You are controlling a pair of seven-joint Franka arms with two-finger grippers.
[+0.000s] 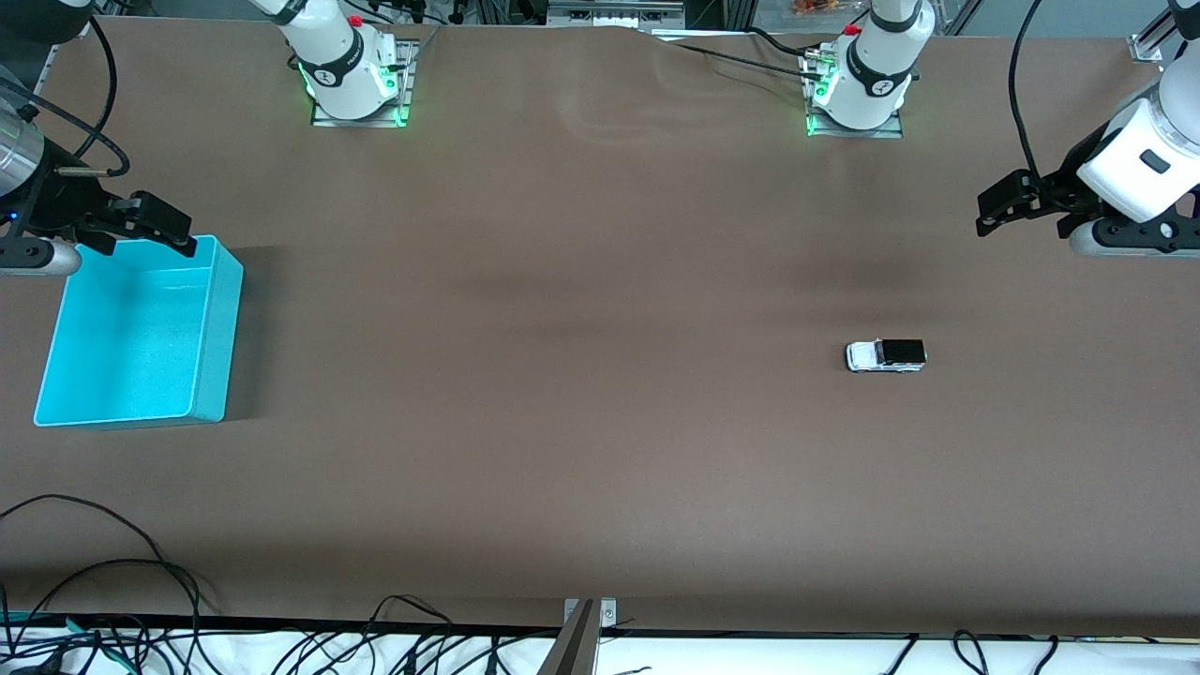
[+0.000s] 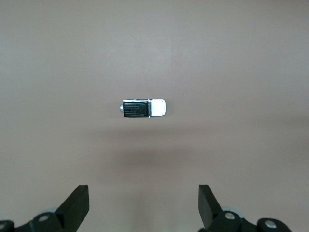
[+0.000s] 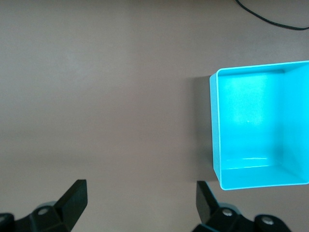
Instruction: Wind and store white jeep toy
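The white jeep toy (image 1: 886,356) with its black roof stands on the brown table toward the left arm's end; it also shows in the left wrist view (image 2: 143,108). My left gripper (image 1: 996,212) hangs open and empty above the table, off to the side of the toy; its jaws (image 2: 143,208) stand wide apart. The cyan bin (image 1: 217,337) sits empty at the right arm's end. My right gripper (image 1: 172,231) is open and empty over the bin's edge that is farther from the front camera. In the right wrist view the gripper (image 3: 141,205) is beside the bin (image 3: 215,125).
Black cables (image 1: 112,581) lie along the table's edge nearest the front camera, with a metal bracket (image 1: 586,623) at its middle. A cable (image 3: 270,19) shows in the right wrist view. The arm bases (image 1: 352,75) stand along the edge farthest from the front camera.
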